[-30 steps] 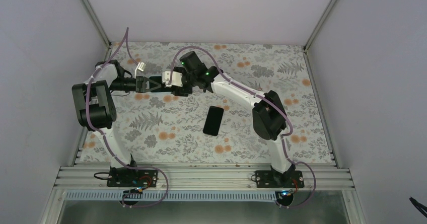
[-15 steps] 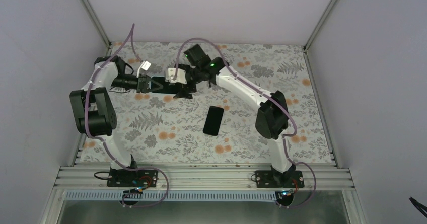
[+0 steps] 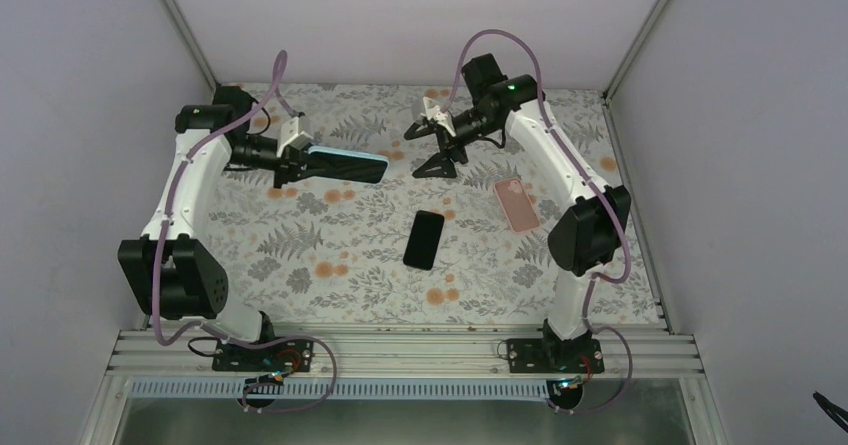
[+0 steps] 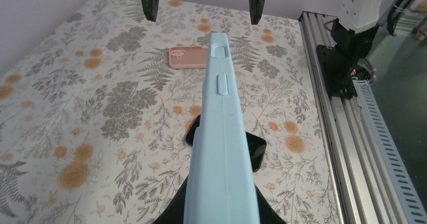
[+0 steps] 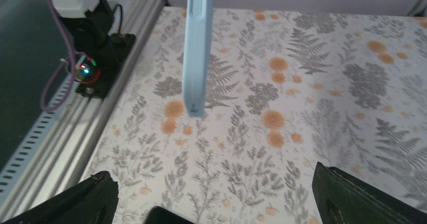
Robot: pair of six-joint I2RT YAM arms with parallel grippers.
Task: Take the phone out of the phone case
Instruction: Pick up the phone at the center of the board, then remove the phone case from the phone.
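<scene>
Pale blue case (image 3: 345, 163) hangs edge-up over the bench (image 3: 300, 255), clenched at one end by the left tool (image 3: 298, 161); it still holds a phone. It looks stiff, so take a free corner. The right tool (image 3: 428, 152) is spread wide, empty. Black phone (image 3: 424, 239) and pink piece (image 3: 515, 205) lie below, well apart, with open room between the arms

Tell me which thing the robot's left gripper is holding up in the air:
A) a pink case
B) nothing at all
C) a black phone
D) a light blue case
D: the left gripper is shut on the light blue case and holds it above the table, while the pink case and the black phone lie flat on it.
</scene>
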